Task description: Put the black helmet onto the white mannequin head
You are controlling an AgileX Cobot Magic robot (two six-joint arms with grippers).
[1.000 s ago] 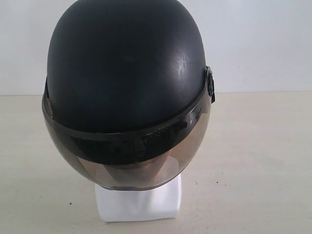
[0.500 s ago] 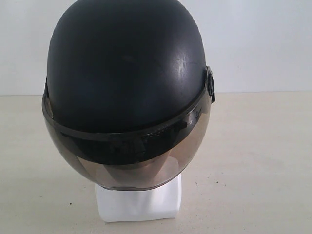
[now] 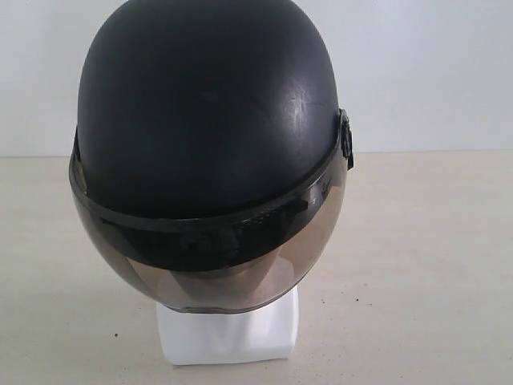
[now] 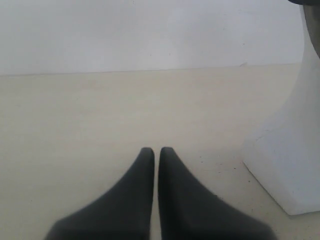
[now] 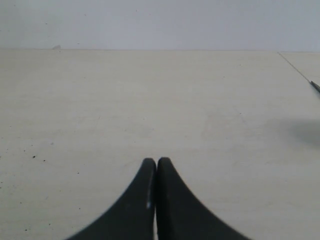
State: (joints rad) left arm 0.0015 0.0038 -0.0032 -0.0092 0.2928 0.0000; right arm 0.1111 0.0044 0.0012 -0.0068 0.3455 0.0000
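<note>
The black helmet (image 3: 204,120) sits on the white mannequin head, whose squarish base (image 3: 228,333) shows below the smoky visor (image 3: 208,269); the face is only dimly seen through the tint. In the left wrist view the head's white base (image 4: 287,160) stands on the table to one side of my left gripper (image 4: 156,150), and a sliver of the helmet (image 4: 312,10) shows at the frame corner. The left gripper is shut with nothing between its fingers. My right gripper (image 5: 157,161) is shut and empty over bare table. Neither gripper appears in the exterior view.
The beige tabletop (image 3: 417,257) spreads around the head, with a white wall (image 3: 425,72) behind it. A seam or table edge (image 5: 297,70) runs across a corner of the right wrist view.
</note>
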